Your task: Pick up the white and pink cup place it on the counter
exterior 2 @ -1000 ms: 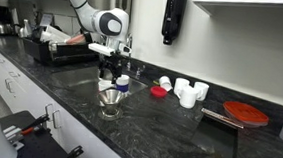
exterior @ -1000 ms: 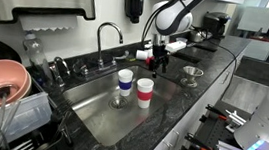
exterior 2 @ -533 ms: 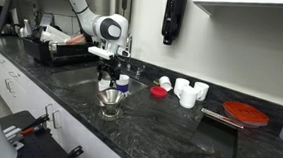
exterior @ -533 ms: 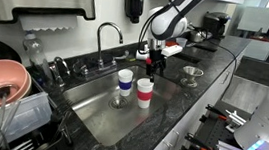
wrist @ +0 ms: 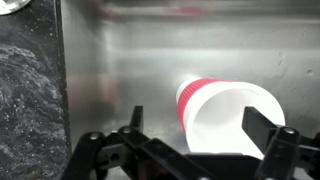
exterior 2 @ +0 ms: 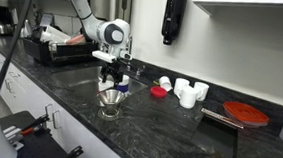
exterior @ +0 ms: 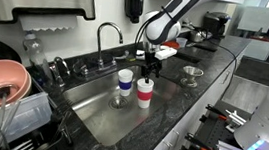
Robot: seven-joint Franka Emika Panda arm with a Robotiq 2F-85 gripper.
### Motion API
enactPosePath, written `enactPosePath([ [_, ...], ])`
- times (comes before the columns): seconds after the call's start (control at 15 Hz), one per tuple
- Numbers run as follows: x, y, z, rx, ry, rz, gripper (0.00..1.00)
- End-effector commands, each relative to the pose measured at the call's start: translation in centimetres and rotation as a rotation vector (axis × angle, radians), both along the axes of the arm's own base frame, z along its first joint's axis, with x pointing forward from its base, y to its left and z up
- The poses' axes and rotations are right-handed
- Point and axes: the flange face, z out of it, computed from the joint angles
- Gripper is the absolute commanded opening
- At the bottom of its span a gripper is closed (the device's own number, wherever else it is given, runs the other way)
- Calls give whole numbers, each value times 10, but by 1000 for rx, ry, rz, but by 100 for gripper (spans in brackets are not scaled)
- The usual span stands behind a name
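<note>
Wrist view: white and pink cup (wrist: 215,110) under one finger

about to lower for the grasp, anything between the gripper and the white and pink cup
Nothing visible does. The gripper hangs open right above the white and pink cup; the blue-banded cup stands beside it, not between.

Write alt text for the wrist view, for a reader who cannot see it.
Seen from above, the white and pink cup stands in the steel sink, its open mouth toward the camera. The gripper hangs open over it, one dark finger over its mouth, the other left of the cup. The speckled dark counter runs along the left edge.
</note>
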Motion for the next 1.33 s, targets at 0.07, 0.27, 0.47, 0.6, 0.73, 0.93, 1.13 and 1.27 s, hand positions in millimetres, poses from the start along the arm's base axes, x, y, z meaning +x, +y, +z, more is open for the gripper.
enactPosePath([
  [0.07,10,-4,-10,-34,-10,-15,100],
  [0.27,8,-9,-20,-27,13,-27,74],
  [0.47,7,-12,-25,-27,28,-39,52],
  [0.6,7,-14,-25,-26,31,-42,38],
  [0.73,6,-16,-25,-25,32,-46,24],
  [0.93,5,-13,-23,-18,32,-46,4],
  [1.13,8,-10,-14,6,14,-53,1],
  [1.27,11,-7,-3,31,-6,-62,2],
])
